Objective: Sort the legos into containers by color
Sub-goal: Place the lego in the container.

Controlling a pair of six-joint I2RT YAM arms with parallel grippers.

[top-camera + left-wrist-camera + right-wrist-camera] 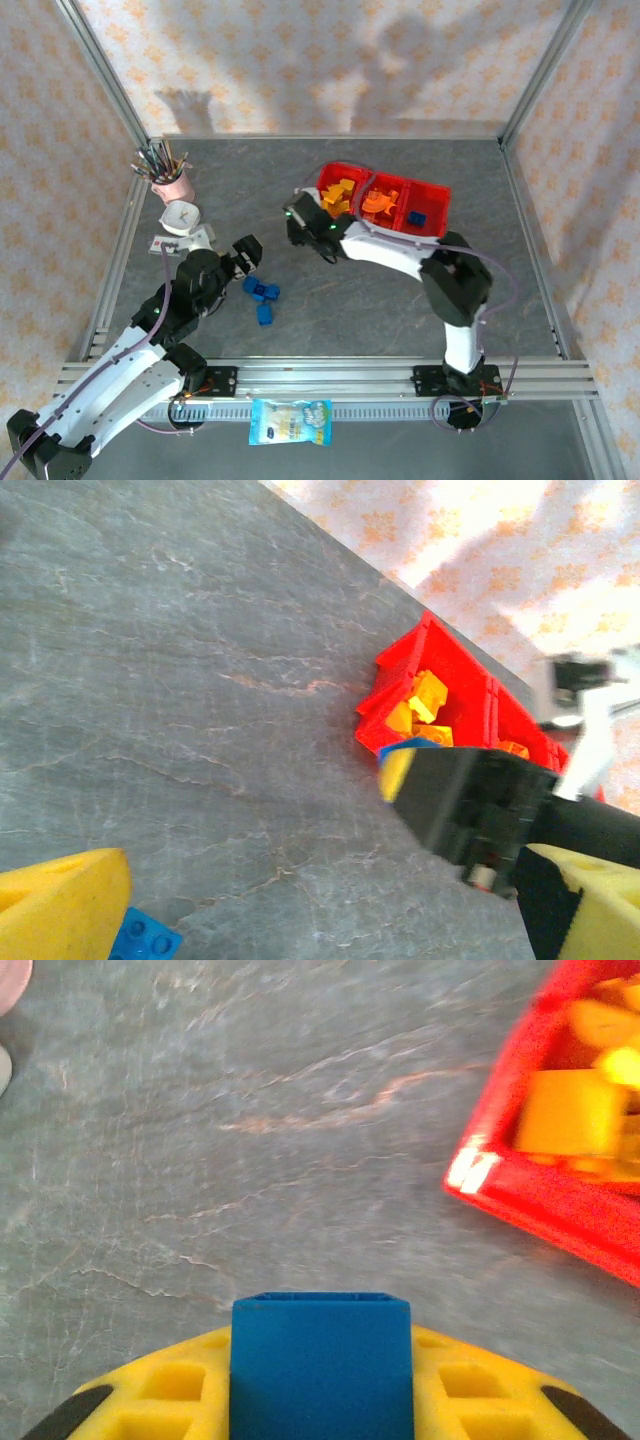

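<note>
Grey, stone-veined surface inside a papered enclosure: in the top view the red tray lies toward the far middle. Its three compartments sit side by side, with yellow bricks in the left one, orange bricks in the middle and a blue piece in the right. The right fingers hang just beside the tray's left end. The sound way, as I judge it, is to lift clear of the wall, carry across past yellow and orange, and let go only when squarely over the right compartment. A few loose blue bricks lie on the surface near the left fingers; their exact count is hard to make out at this size. In the left wrist view the left fingers stand wide with nothing between them, and one loose brick is cut off by the lower edge. The right arm's black head covers much of the tray. In the right wrist view the right fingers are narrowed onto the held blue brick, whose lower part is hidden between the pads. The tray corner is blurred, and the blue compartment lies out of frame.
</note>
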